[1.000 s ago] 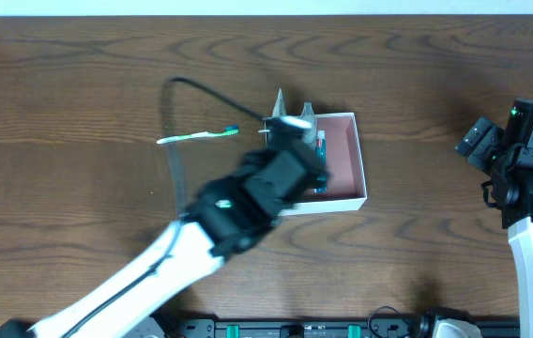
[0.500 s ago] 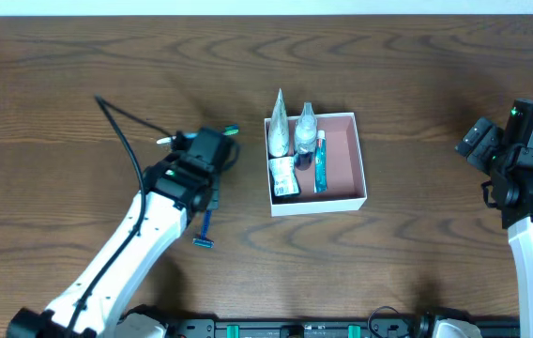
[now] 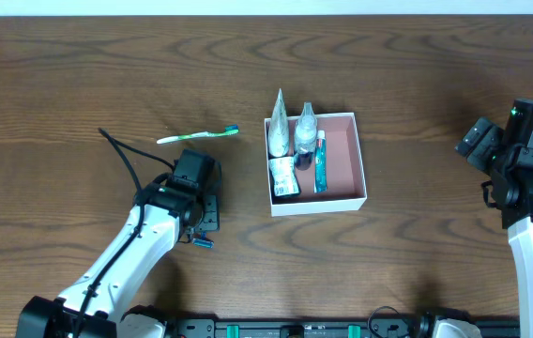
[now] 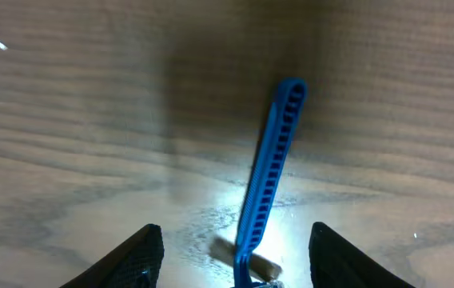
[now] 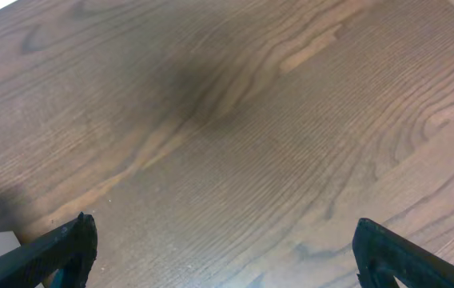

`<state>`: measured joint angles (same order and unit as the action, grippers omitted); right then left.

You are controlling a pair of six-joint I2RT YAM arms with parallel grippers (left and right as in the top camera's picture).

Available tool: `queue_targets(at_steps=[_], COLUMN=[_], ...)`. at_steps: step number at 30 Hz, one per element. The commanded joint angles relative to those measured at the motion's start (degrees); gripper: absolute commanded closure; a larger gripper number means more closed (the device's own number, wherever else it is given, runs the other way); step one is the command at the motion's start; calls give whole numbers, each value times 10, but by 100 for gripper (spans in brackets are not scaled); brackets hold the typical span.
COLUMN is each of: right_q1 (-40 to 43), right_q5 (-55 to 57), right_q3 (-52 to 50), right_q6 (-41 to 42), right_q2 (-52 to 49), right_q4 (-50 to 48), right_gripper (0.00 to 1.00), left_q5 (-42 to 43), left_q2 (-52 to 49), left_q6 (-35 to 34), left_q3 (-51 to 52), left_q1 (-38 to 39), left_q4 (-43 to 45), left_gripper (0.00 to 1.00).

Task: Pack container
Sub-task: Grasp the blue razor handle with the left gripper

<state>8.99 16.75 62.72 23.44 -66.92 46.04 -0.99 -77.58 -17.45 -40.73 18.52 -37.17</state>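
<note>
Found the container [image 3: 361, 161] on the wooden table [image 3: 417, 75], right of centre, lying flat and open-topped, with white walls and a pink floor. Noted four toiletries packed into its left half:
- a tall pointed pouch [image 3: 278, 120] at the far left corner
- a small clear bottle [image 3: 306, 126] just beside the pouch, both tops reaching past the far wall in the overhead view
- a flat sachet [image 3: 283, 176] at the near left corner
- a teal tube [image 3: 321, 164] lying lengthwise just right of the sachet

Located a toothbrush [image 3: 198, 136] flat on the table, left of the container and apart from it, with its bristle end turned toward the container.

Located a blue razor [image 4: 268, 180] flat on the table, nearer the front edge, left of the container and well apart from it. Observed the left gripper [image 4: 235, 240] over the razor with jaws released and spread, one finger [image 4: 141, 254] to each side of the ribbed handle, with a gap on both sides. Noted the head end at the bottom of the wrist view, partly cut off. From overhead, made out only a blue tip below the wrist.

Observed the right gripper [image 5: 225, 228] at the far right of the table, well apart from the container, with jaws released and spread wide, grasping nothing.
</note>
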Motion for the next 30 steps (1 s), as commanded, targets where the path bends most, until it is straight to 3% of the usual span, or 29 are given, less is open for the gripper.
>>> queue_targets(at_steps=[1, 22, 28, 30], right_q1=[5, 5, 5, 5], right_q5=[8, 8, 8, 8], right_q3=[1, 1, 1, 1], right_q6=[1, 1, 1, 1], right_q2=[0, 0, 0, 0], right_q4=[1, 1, 1, 1], right_gripper=[1, 1, 1, 1], left_q5=[19, 36, 36, 36], left_q2=[1, -80, -80, -80], left_q6=[11, 9, 9, 9], left_q3=[10, 36, 36, 36], left_q1=[-2, -2, -2, -2], left_q4=[5, 73, 73, 73], left_gripper=[40, 40, 87, 92])
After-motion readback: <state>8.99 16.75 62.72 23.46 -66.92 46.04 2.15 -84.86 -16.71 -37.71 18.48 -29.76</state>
